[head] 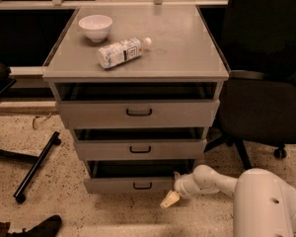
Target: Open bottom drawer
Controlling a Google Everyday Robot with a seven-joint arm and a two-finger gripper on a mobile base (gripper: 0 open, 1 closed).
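The grey cabinet (138,70) has three drawers. The bottom drawer (128,184) is the lowest flat grey front, with a small black bracket handle (142,185). It stands slightly out from the cabinet, with a dark gap above it. My white arm (222,181) reaches in from the lower right. My gripper (171,197) is at the drawer's right end, just below and to the right of its front, with a pale yellow fingertip (169,200) pointing down towards the floor.
A white bowl (95,27) and a plastic bottle (122,52) lying on its side are on the cabinet top. A black office chair (264,102) stands to the right. A black chair leg (37,166) lies on the speckled floor at the left.
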